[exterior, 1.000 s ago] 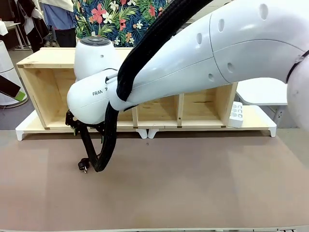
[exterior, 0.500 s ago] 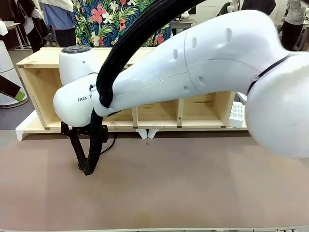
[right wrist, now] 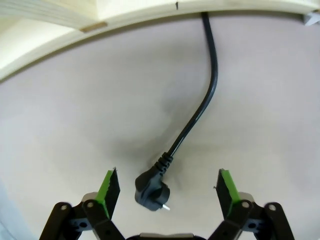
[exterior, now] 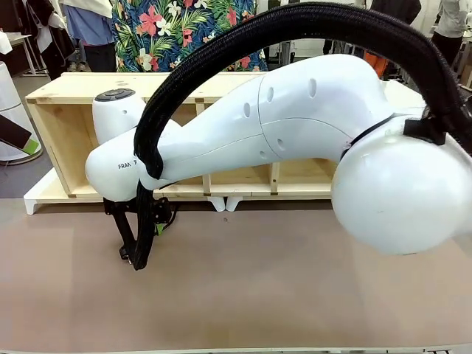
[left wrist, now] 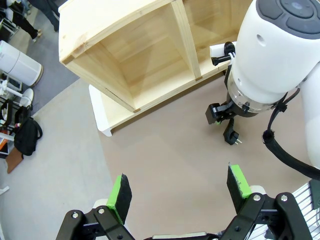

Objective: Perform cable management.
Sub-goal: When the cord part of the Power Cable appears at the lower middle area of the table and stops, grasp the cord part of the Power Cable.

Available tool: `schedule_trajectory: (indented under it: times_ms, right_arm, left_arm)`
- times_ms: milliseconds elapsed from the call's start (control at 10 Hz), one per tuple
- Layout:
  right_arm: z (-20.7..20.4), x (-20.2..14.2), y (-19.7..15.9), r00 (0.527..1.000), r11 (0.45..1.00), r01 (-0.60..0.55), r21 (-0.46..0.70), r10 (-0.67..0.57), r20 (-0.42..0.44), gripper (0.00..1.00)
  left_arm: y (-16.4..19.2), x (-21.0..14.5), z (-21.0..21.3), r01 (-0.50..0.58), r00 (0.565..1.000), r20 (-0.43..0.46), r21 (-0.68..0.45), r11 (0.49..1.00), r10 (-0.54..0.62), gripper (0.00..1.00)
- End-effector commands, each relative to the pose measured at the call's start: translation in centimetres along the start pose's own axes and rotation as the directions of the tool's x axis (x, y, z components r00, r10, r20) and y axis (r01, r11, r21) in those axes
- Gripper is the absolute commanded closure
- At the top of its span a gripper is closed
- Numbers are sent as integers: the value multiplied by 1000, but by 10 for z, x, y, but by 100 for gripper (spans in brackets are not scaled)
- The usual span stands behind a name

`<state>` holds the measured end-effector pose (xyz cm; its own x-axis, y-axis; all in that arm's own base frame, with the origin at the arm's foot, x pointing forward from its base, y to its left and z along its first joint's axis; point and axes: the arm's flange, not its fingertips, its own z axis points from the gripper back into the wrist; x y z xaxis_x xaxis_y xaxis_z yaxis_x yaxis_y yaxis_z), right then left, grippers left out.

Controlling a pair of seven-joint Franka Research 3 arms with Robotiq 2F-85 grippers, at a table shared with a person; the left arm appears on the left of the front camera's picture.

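The right hand is hanging low over the flat brown counter, at about 9 o'clock in the front view, and its two green pads are standing wide apart with nothing gripped. In the right wrist view, the black plug of the long thin black power cable is lying flat on the counter at 6 o'clock. It is sitting between the two pads, closer to the one at 7 o'clock, with its metal pins pointing toward 4 o'clock. From the plug the cable is curving up toward 12 o'clock and slipping under the front edge of the pale wooden open-fronted shelf unit.

The big white robot arm is spanning the front view from 3 o'clock across to 9 o'clock, with a thick black braided sleeve arching over it.

The left hand is hovering high, jaws open and empty, green pads well apart. In its view the plug is showing at 3 o'clock, just beside the right arm's black fingers, and the wooden shelf unit is sitting at 12 o'clock.
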<state>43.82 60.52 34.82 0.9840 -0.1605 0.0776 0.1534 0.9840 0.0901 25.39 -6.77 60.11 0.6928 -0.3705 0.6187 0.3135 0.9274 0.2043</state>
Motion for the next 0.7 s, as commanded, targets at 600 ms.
schedule_trajectory:
  times_ms: [600]
  right_arm:
    - [-34, 11, 20, 998, 996, 65, -66, -66, -12, 0]
  left_arm:
    - [1, 0, 1, 11, 1000, 6, 0, 1000, -11, 0]
